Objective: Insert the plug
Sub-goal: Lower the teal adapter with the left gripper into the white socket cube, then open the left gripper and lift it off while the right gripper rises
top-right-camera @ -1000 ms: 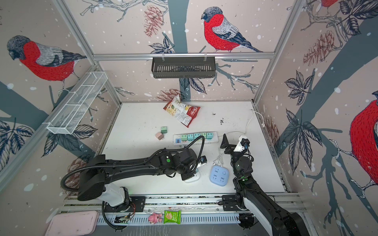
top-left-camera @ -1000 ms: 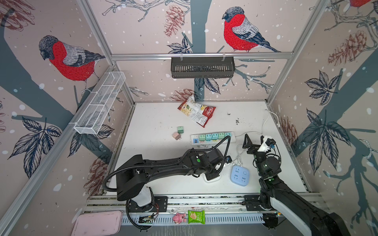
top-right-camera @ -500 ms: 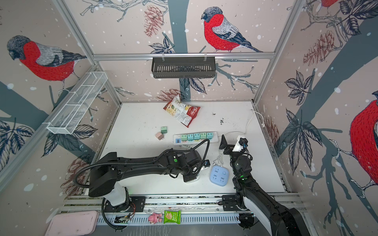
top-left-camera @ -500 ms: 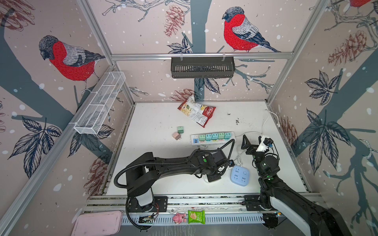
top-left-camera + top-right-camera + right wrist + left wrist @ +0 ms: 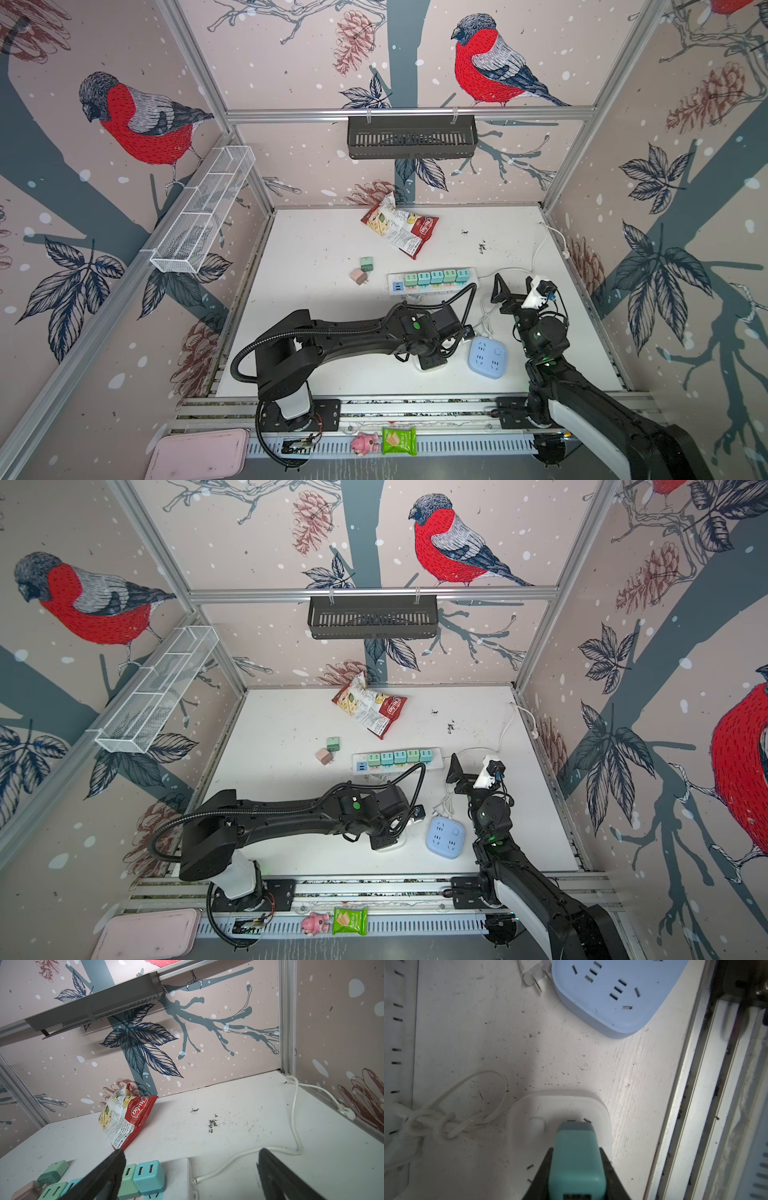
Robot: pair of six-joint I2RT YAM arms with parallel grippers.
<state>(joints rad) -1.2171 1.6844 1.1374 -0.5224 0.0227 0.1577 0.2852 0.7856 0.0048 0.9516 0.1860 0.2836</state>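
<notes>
A: Your teal plug (image 5: 577, 1159) is pinched in your left claw (image 5: 575, 1149), a finger tight on each side. It stands nose-down on the white socket block (image 5: 560, 1105).

B: That block lies at the near middle of the surface (image 5: 316, 249), mostly hidden under your left wrist in both top views. You have the plug set beside the block's button (image 5: 537, 1126).

A: You can't read from here whether the prongs are in, because the plug's body covers them. Its front end looks close against the block's face, so I'd judge you are at the push itself, or just through it.

B: So here is what's left for you: press it home if it isn't seated, let go, and lift away without dragging the block along.

A: Just right of it lies the blue socket block (image 5: 487, 358), with nothing plugged in. A loose white two-pin plug (image 5: 534, 977) lies just beside it.

B: Farther back, the power strip (image 5: 392, 279) carries five plugs in a row. A green plug (image 5: 366, 263) and a pink plug (image 5: 359, 276) lie loose to its left.

A: Your right claw (image 5: 513, 280) hangs wide open and holds nothing, off the right end of the strip.
</notes>
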